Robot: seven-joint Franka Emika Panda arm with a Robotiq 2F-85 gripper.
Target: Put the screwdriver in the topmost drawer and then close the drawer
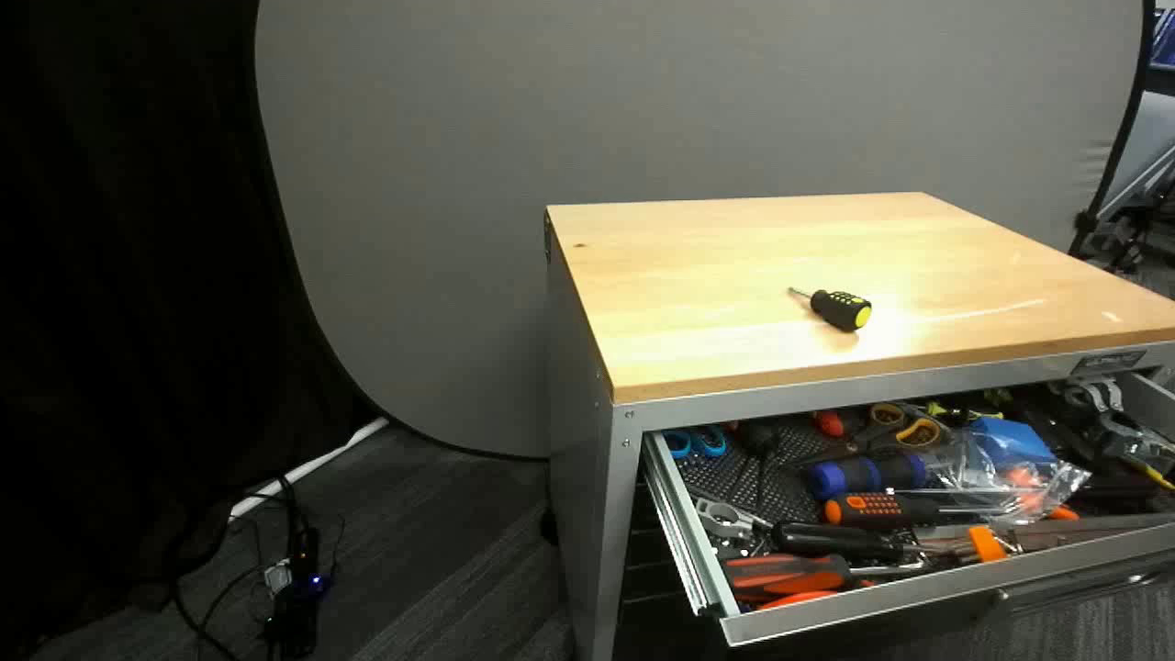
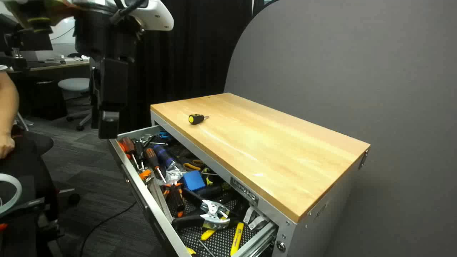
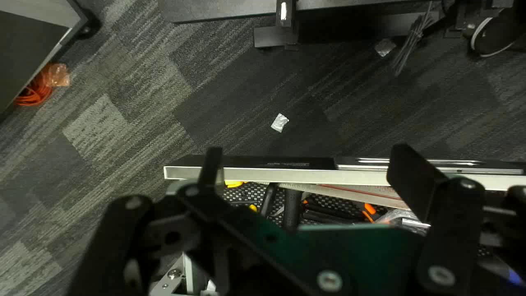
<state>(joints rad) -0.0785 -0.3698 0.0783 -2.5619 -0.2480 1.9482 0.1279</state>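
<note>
The small black screwdriver with a yellow end lies on the wooden cabinet top in both exterior views (image 1: 840, 310) (image 2: 196, 119). It does not show in the wrist view. The topmost drawer is pulled out in both exterior views, its grey front edge facing out (image 1: 945, 589) (image 2: 151, 207). My gripper (image 2: 103, 123) hangs pointing down in an exterior view, apart from the screwdriver. In the wrist view the gripper's fingers (image 3: 308, 162) are spread wide with nothing between them, and the drawer's front edge (image 3: 283, 174) shows beyond them.
The drawer holds many tools, among them orange-handled screwdrivers (image 1: 863, 509), a blue block (image 2: 193, 180) and a metal clamp (image 2: 215, 212). The wooden top (image 1: 716, 266) overhangs the drawer's back. A grey backdrop (image 1: 413, 229) stands behind the cabinet. A person's arm (image 2: 7, 107) shows at the edge.
</note>
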